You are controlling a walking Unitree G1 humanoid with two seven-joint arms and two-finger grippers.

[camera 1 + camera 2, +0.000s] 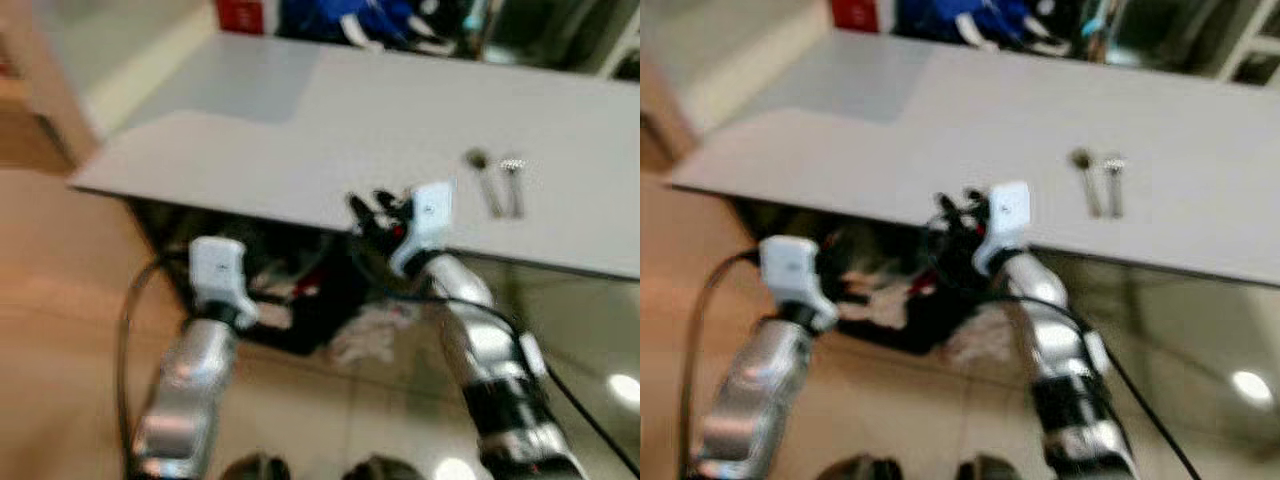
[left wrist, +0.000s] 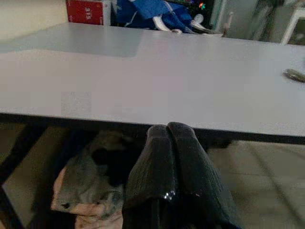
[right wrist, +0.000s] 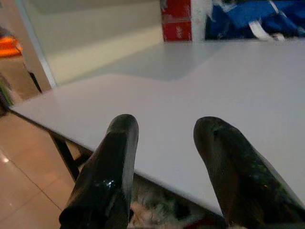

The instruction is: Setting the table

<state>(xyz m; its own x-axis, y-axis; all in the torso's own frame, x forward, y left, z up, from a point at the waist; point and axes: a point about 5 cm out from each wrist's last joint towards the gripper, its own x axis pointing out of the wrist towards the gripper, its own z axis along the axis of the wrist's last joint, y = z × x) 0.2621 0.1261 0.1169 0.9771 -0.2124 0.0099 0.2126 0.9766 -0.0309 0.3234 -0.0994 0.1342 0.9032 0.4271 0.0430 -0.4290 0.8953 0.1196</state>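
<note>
**Both grippers at the near edge of the grey table**

Leftmost, the left gripper [image 2: 171, 143] hangs below the table [image 1: 300, 130] edge, its two black fingers pressed together and holding nothing. Centrally, the right gripper [image 3: 164, 157] sits at the near edge, fingers spread apart and empty. Further right, a spoon [image 1: 484, 178] and fork [image 1: 514, 182] lie side by side on the tabletop, apart from both grippers.
</note>
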